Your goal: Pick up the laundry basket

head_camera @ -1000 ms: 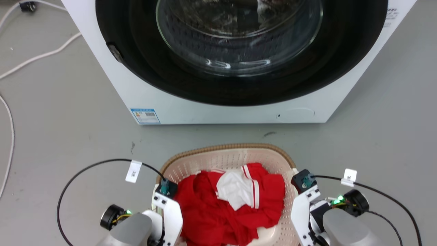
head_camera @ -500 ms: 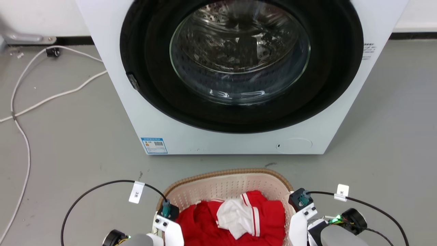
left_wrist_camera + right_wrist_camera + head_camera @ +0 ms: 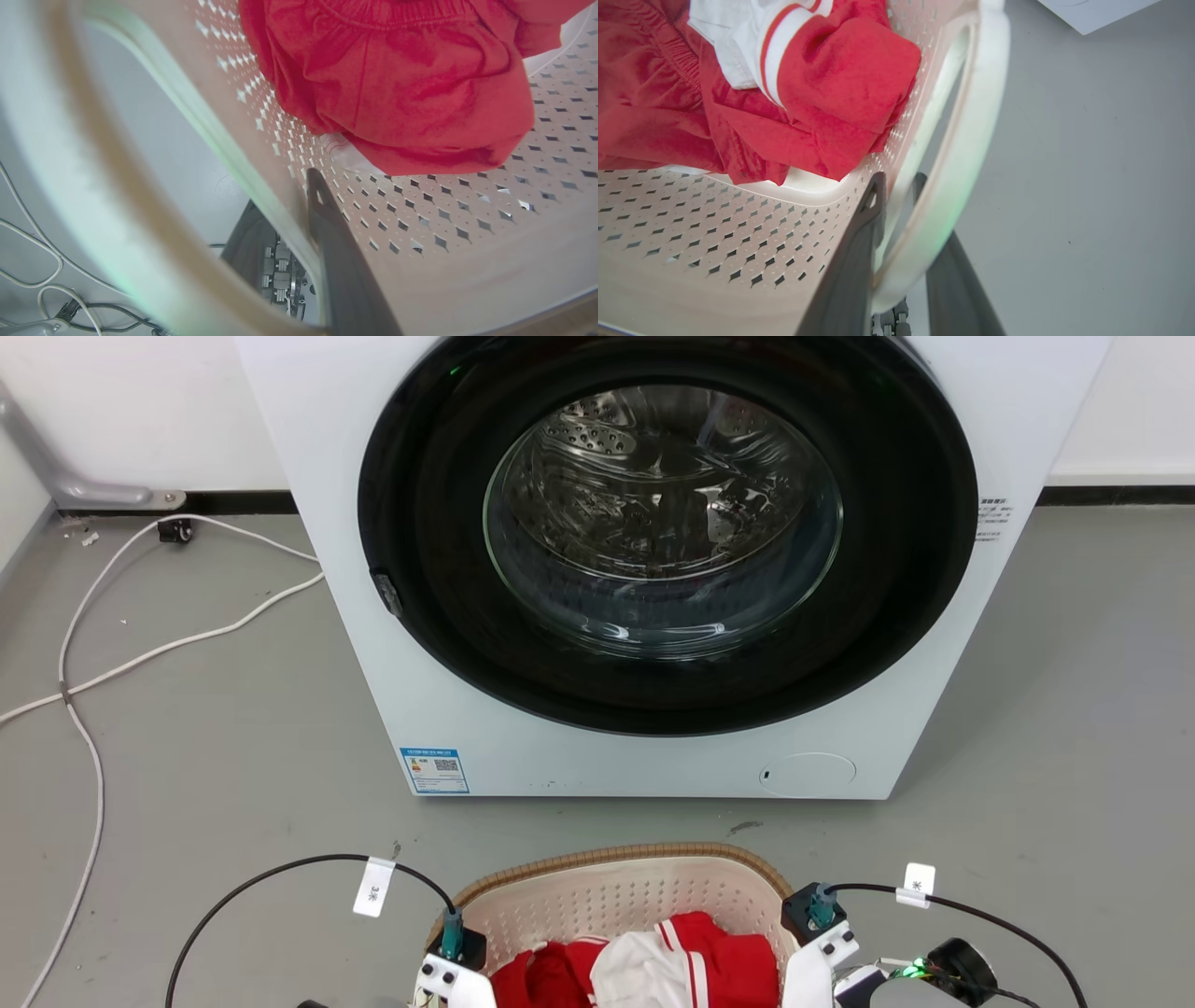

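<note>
The laundry basket (image 3: 616, 855), cream with a brown woven-look rim, sits at the bottom centre of the head view with red and white clothes (image 3: 653, 975) in it. My two wrists flank it. In the left wrist view my left gripper (image 3: 286, 201) is shut on the laundry basket (image 3: 420, 219): one dark finger (image 3: 322, 210) lies against the perforated inner wall, and the white handle (image 3: 154, 196) runs outside it. In the right wrist view my right gripper (image 3: 896, 186) is shut across the basket's white side handle (image 3: 971, 140), one finger on each side.
A white front-loading washing machine (image 3: 439, 644) with its round glass door (image 3: 663, 523) shut stands just beyond the basket on grey floor. White cables (image 3: 93, 663) trail over the floor at the left. Black wrist cables (image 3: 280, 873) loop beside both arms.
The head view has swung upward: the basket and both wrists now sit lower in the picture, and more of the washing machine and the back wall shows. Both grippers keep their hold.
</note>
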Motion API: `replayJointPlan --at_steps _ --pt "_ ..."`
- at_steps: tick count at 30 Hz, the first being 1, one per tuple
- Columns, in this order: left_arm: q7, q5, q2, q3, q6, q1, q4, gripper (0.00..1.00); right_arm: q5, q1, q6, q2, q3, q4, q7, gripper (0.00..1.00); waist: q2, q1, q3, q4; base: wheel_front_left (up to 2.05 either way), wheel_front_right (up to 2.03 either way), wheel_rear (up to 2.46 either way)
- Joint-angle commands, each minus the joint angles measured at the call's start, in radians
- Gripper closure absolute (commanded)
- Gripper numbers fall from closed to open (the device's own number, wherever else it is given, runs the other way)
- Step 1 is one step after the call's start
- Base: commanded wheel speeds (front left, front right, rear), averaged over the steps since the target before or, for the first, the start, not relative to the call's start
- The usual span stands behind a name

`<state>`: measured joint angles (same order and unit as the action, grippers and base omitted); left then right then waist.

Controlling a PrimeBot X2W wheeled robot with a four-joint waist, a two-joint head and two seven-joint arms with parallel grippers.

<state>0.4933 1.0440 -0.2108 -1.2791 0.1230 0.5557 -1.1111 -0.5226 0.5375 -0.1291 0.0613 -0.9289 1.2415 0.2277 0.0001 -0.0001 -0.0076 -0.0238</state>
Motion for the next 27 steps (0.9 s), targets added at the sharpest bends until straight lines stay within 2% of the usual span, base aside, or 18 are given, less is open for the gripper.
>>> replayJointPlan --at_steps 1,7,27 --pt "0.007 0.004 0.019 -0.004 0.012 -0.012 0.021 1.0 -0.008 -0.004 -0.003 -0.02 -0.012 -0.02 -0.003 1.0 -0.0001 0.0001 -0.005 0.0 0.0 0.0 0.0" --pt "0.05 0.025 0.009 -0.003 0.012 -0.021 0.042 1.0 -0.045 -0.006 -0.003 -0.02 -0.046 -0.016 0.021 1.0 -0.0001 0.0001 -0.021 0.001 0.0 0.0 0.0" --pt "0.045 0.026 0.002 -0.003 0.012 -0.028 0.053 1.0 -0.144 0.011 -0.003 -0.021 -0.143 -0.001 0.037 1.0 -0.0001 0.0001 -0.04 -0.007 0.0 0.0 0.0"
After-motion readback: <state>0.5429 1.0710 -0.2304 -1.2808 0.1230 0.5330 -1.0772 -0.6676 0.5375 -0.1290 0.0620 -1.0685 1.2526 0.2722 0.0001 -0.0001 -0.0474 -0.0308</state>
